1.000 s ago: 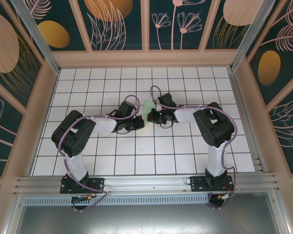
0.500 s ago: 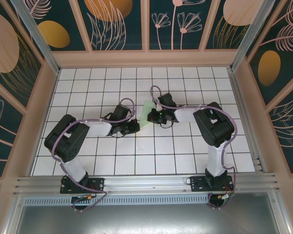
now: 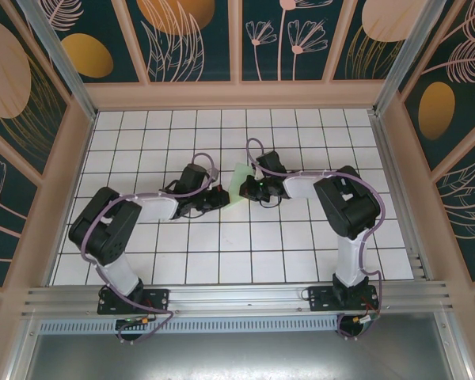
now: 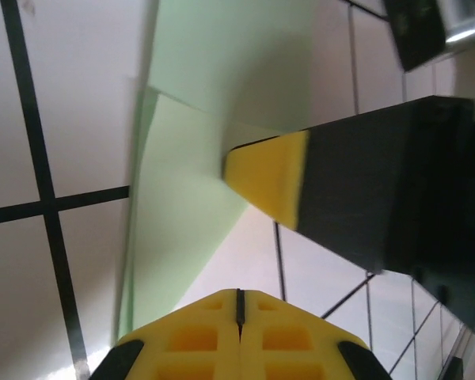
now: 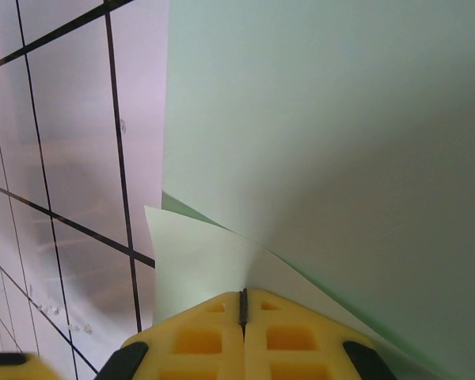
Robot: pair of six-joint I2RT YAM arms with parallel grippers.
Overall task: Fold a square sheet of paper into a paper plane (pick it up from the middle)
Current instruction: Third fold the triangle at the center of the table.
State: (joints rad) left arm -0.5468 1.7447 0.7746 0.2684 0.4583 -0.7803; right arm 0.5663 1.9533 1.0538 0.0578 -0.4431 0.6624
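Note:
The square sheet of paper (image 3: 238, 176) is pale mint-green and lies folded in layers on the white grid tiles, between the two grippers. In the right wrist view a lighter flap (image 5: 196, 261) lies over the darker green layer (image 5: 324, 142). My right gripper (image 5: 242, 294) is shut, its tip resting on that flap. Seen from the left wrist, the right gripper's yellow fingertip (image 4: 269, 170) presses on the paper (image 4: 182, 206). My left gripper (image 4: 239, 294) is shut with nothing in it, its tip over bare tile just beside the paper's slanted edge. From above, the left gripper (image 3: 224, 197) and right gripper (image 3: 244, 188) nearly meet.
The white grid-tile floor (image 3: 222, 253) is boxed in by low tan walls (image 3: 71, 150) with patterned panels behind them. An aluminium rail (image 3: 237, 297) carries both arm bases at the near edge. Purple cables run along both arms.
My left arm drew back and lowered its elbow, then reached in again to the paper's left edge. The right arm and the paper have stayed put.

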